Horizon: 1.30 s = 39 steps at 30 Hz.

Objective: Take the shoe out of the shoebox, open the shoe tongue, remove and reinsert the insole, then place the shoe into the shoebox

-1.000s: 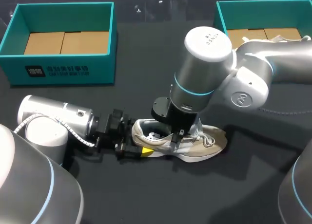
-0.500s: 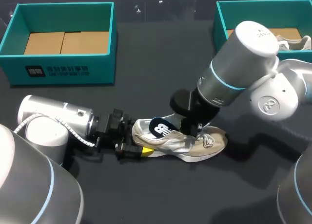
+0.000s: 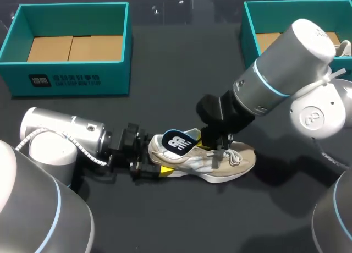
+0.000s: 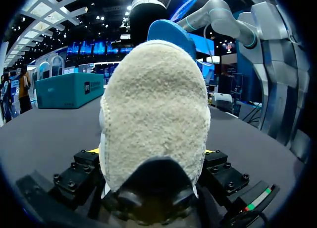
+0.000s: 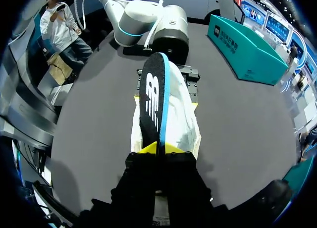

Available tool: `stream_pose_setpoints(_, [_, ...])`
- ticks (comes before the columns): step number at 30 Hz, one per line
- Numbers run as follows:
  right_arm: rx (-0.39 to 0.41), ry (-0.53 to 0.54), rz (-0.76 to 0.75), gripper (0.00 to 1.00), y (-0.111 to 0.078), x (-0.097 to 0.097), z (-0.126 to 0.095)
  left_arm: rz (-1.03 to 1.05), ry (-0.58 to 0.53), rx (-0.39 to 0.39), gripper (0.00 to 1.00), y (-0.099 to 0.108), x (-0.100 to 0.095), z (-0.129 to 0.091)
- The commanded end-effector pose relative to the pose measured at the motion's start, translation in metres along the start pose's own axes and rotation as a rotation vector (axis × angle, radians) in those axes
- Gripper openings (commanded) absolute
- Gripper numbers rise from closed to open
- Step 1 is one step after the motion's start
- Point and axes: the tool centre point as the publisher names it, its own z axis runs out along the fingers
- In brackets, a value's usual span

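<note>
Shoe [image 3: 236, 164] sits on its sole at the middle of the desk [image 3: 165, 99], toe toward our right, heel toward our left arm [image 3: 60, 132]. Our left pincer [image 3: 156, 169] clamps the heel from both sides. In the left wrist view the fleecy heel fills the middle and hides the fingertips, so only slivers of yellow show at either side of it.

The insole [image 3: 175, 141], dark with a blue edge, is raised at a slant over the shoe's opening. Our right pincer [image 5: 157, 148] is closed on its near end. The right wrist view shows the two yellow tips pressed to it from both sides, with the insole's dark face showing above the white shoe. We cannot tell whether any part of it sits inside the shoe.

From above, that pincer covers part of the laces, and the tongue is hard to make out.

The left shoebox [image 3: 82, 77] stands open at the far left. The right shoebox [image 3: 248, 27] is cut off by our right arm [image 3: 286, 71], and a pale second shoe [image 3: 345, 47] shows in it only in part.
</note>
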Motion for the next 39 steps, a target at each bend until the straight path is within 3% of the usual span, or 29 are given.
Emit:
stream_pose_setpoints(1, [0.035,0.039,-0.036,0.0,0.022,-0.005,0.006,0.0,0.0,-0.001,0.0,0.002,-0.001,0.002])
stream_pose_setpoints(12, [0.043,0.094,-0.108,0.0,0.052,-0.003,0.01,0.0,0.0,-0.001,0.0,0.002,-0.001,0.002])
stream_pose_setpoints(21, [0.037,0.202,-0.078,0.0,0.058,-0.002,0.015,0.0,0.0,-0.001,0.0,0.002,-0.001,0.002])
stream_pose_setpoints(25, [0.039,0.248,-0.039,0.38,0.058,-0.005,0.015,0.0,0.0,-0.001,0.0,0.002,-0.001,0.002])
stream_pose_setpoints(26, [0.04,0.254,-0.032,0.41,0.057,-0.006,0.015,0.0,0.0,-0.001,0.0,0.002,-0.001,0.002])
stream_pose_setpoints(32, [0.034,0.297,0.024,0.48,0.054,-0.011,0.013,0.0,0.0,-0.001,0.0,0.002,-0.001,0.002])
stream_pose_setpoints(39, [0.033,0.354,0.104,0.48,0.054,-0.018,0.015,0.0,0.0,-0.001,0.0,0.002,-0.001,0.002])
